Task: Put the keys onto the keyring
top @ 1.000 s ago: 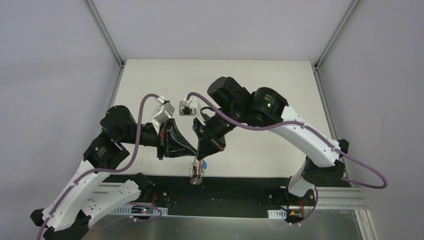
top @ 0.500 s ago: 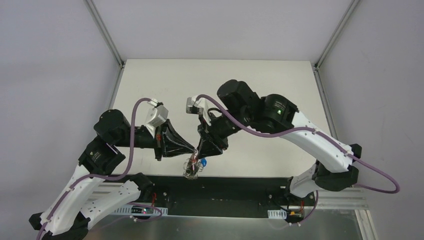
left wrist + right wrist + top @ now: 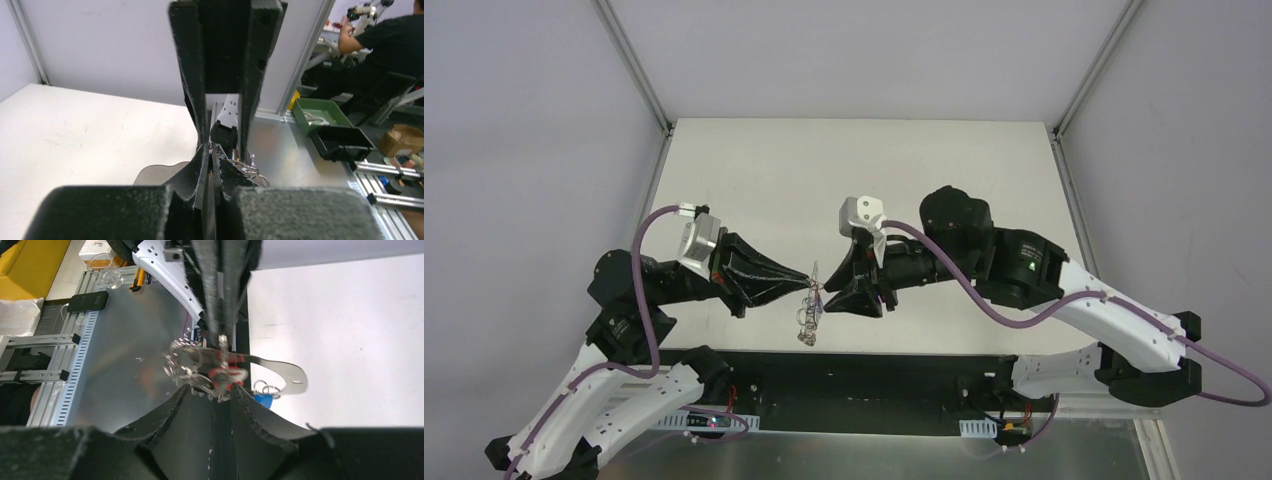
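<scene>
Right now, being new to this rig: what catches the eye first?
The left gripper and right gripper face tip to tip above the table; the left is shut on the keyring, which dangles below. From the right wrist, a red key shows just beyond the open right gripper, a blue key beside it.

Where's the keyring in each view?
Top external: keyring low centre, hanging between both arms' jaws.
Left wrist: keyring loops just right of the jaws' tips.
Right wrist: keyring mid-frame, above the jaws.
Shared landmark: white table.
</scene>
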Robot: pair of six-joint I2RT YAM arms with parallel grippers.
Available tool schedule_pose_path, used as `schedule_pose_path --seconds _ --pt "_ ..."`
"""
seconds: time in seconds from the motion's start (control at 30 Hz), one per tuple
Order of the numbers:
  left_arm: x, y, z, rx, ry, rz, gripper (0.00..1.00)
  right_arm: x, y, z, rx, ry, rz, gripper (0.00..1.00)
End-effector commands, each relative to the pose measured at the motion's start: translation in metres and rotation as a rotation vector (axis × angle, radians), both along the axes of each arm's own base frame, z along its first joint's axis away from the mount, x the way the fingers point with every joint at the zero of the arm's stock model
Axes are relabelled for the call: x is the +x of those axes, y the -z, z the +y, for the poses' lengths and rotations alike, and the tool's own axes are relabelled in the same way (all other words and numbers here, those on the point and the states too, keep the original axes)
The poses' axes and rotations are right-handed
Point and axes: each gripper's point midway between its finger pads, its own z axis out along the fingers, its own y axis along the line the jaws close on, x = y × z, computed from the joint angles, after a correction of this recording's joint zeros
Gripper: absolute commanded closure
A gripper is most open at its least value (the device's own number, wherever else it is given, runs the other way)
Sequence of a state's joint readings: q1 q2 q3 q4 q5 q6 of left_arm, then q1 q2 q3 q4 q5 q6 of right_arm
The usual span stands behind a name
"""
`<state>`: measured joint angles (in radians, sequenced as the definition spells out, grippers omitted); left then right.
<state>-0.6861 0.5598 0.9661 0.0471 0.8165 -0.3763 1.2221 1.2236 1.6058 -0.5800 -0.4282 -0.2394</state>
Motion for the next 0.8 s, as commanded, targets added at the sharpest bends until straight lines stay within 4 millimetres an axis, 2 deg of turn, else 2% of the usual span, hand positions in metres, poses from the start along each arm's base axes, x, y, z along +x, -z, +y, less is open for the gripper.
schedule_pose_path --seconds 0.0,0.17,0.4,0.77 --pt "0.003 -0.039 0.009 -0.194 -0.056 -0.078 1.0 -0.003 -0.034 0.008 0.175 -0.022 -0.15 0.62" --pt "0.009 -0.039 0.01 -0.259 -0.078 -0.058 1.0 0.001 -0.038 0.01 0.187 0.002 -0.213 0.62" --pt "0.008 -0.041 0.015 -0.322 -0.084 -0.055 1.0 0.017 -0.045 0.006 0.191 0.098 -0.292 0.63" --pt "0.003 -0.046 0.024 -0.4 -0.085 -0.076 1.0 0.021 -0.077 0.003 0.288 0.128 -0.339 0.66"
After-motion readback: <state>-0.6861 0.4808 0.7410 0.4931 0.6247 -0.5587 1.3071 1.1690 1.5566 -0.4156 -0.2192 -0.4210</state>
